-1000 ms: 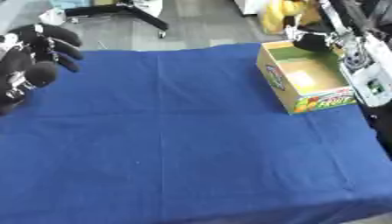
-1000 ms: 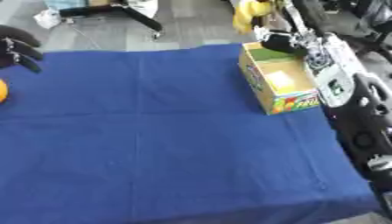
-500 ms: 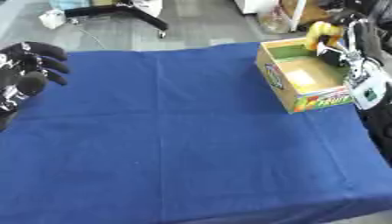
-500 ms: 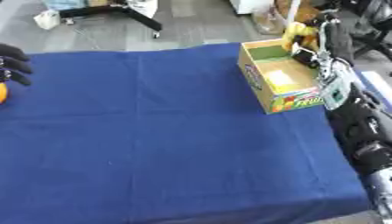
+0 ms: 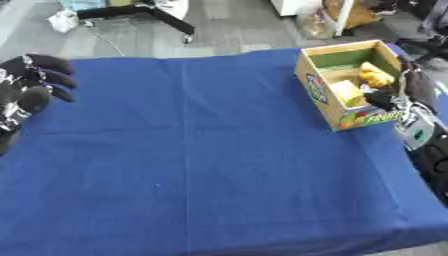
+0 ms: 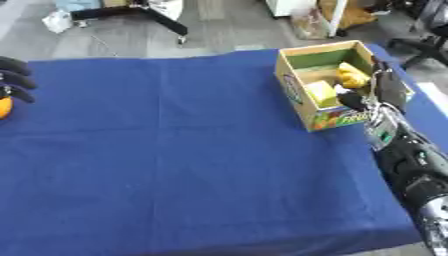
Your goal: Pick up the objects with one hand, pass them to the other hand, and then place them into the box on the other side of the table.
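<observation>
Blue table (image 5: pixel 219 165) holds box (image 5: pixel 350 87) with illegible colourful lettering.

Yellow objects (image 5: pixel 374 76) inside open box (image 5: pixel 317 82)

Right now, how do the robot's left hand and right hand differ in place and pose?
The left hand is at the table's left edge, fingers curled, beside an orange object; the right hand is at the right edge, at the open cardboard box holding yellow objects, its fingers unclear. Both are mostly black.
</observation>
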